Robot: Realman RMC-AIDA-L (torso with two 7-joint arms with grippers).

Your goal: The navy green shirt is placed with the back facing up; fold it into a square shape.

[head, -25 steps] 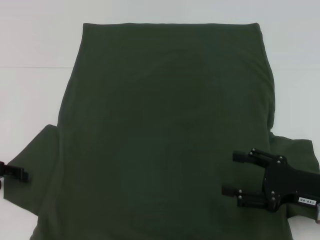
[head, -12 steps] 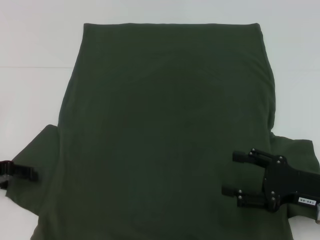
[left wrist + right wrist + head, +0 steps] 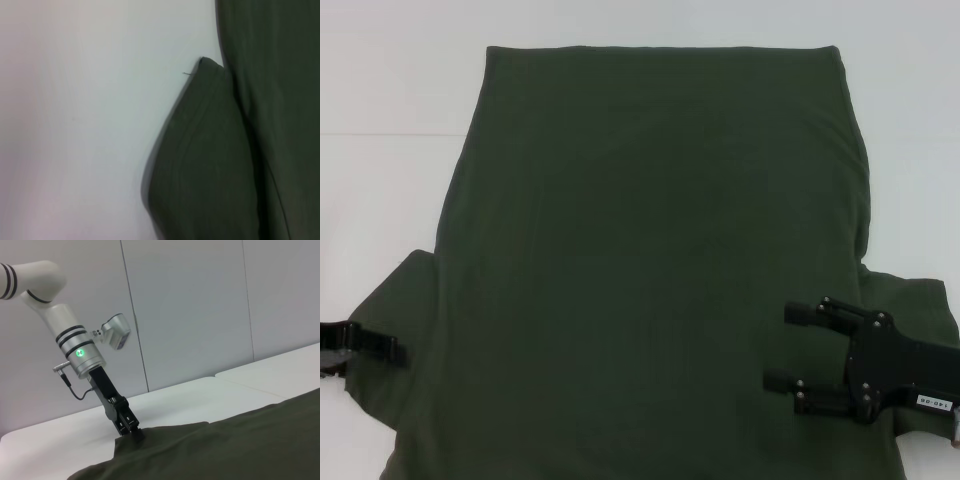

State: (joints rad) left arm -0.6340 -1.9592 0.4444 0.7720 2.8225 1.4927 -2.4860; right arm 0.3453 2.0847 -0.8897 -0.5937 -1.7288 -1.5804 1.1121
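The shirt (image 3: 650,270) lies flat on the bench (image 3: 380,90). The left tool (image 3: 388,349) reaches its sleeve, jaws starting to close; the right tool (image 3: 782,346) hovers wide, poised to fold.

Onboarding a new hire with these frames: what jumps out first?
The navy green shirt fills nearly the whole head view, spread flat on the white table. The right gripper lies over the shirt by its right sleeve, fingers spread. The left gripper sits at the left sleeve's edge; the right wrist view shows its tips down at the cloth.
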